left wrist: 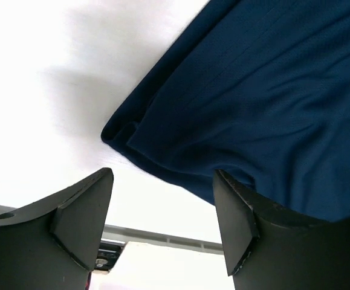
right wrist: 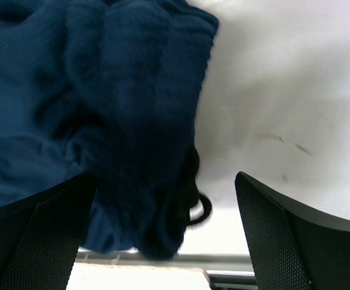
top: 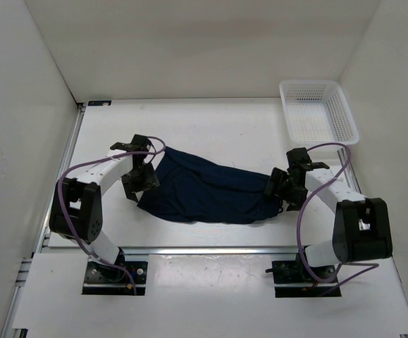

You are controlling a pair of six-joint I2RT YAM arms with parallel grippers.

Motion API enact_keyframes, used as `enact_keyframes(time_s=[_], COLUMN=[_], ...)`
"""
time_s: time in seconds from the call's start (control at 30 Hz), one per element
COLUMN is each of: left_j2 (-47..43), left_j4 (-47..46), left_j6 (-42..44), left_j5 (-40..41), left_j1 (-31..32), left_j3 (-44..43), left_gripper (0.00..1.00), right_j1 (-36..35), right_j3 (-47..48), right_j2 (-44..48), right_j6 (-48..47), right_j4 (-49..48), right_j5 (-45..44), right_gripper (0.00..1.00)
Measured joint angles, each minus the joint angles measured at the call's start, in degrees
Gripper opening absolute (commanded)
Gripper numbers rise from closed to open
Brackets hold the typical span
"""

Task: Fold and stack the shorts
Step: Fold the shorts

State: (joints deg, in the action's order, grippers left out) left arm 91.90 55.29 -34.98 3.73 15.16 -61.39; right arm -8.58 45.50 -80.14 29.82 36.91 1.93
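The dark navy shorts (top: pixel 207 191) lie folded lengthwise across the middle of the white table, between the two arms. My left gripper (top: pixel 139 177) stands open at their left end; in the left wrist view the layered leg hem (left wrist: pixel 126 138) lies just ahead of the spread fingers (left wrist: pixel 81 214), with nothing between them. My right gripper (top: pixel 282 189) is open at the right end. In the right wrist view the gathered waistband (right wrist: pixel 144 115) and a dark drawstring loop (right wrist: pixel 200 208) lie between and ahead of its wide fingers (right wrist: pixel 283 229), ungripped.
A white mesh basket (top: pixel 318 110) stands at the back right of the table (top: pixel 211 127). White walls enclose the workspace on three sides. An aluminium rail (top: pixel 211 249) runs along the table's near edge, by the arm bases.
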Motion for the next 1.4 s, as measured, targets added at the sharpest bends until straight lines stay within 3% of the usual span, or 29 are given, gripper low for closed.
enact_keyframes(time_s=[0.1, 0.2, 0.23, 0.3, 0.33, 0.47, 0.5, 0.7, 1.0, 1.17, 1.4], left_j2=[0.96, 3.32, 4.61, 8.07, 10.08, 17.27, 18.80, 21.90, 18.56, 15.52, 13.94], left_j4=[0.35, 0.46, 0.37, 0.04, -0.37, -1.27, -1.49, -2.10, -5.03, -5.18, -5.40], left_j6=[-0.02, -0.24, -0.35, -0.44, -0.46, -0.52, -0.55, -0.76, -3.43, -5.46, -5.81], left_j5=[0.00, 0.26, 0.35, 0.46, 0.57, 0.61, 0.59, -1.20, -4.35, -5.95, -6.10], left_j1=[-0.70, -2.43, -3.08, -4.09, -4.61, -5.68, -5.75, -4.92, 3.85, 6.25, 4.61], left_j3=[-2.71, -7.23, -8.96, -12.63, -14.23, -18.08, -18.36, -18.23, -12.31, -8.24, -6.16], left_gripper=[0.78, 0.75, 0.75, 0.73, 0.73, 0.71, 0.70, 0.65, 0.60, 0.65, 0.64], right_j1=[0.00, -0.48, -0.79, -1.29, -1.49, -1.64, -1.66, -1.79, -3.23, -7.65, -16.20], right_j3=[-1.66, -1.84, -1.86, -2.05, -2.03, -1.66, -1.40, 2.23, 15.56, 25.86, 34.91], right_j2=[-2.43, -2.89, -2.97, -3.39, -3.65, -3.87, -4.00, -5.33, -5.73, -6.88, -10.93], right_j6=[0.31, 1.05, 1.22, 1.36, 1.49, 2.01, 2.19, 0.83, -3.39, -5.29, -6.08], right_j4=[-3.19, -4.81, -5.38, -6.73, -7.02, -7.63, -7.45, -3.93, 6.36, 12.50, 19.50], right_j5=[1.33, 1.03, 0.74, 0.37, 0.28, 0.07, -0.42, -5.31, -15.10, -20.31, -25.83], right_gripper=[0.91, 0.74, 0.60, 0.47, 0.31, 0.03, 0.00, 0.00, 0.00, 0.00, 0.00])
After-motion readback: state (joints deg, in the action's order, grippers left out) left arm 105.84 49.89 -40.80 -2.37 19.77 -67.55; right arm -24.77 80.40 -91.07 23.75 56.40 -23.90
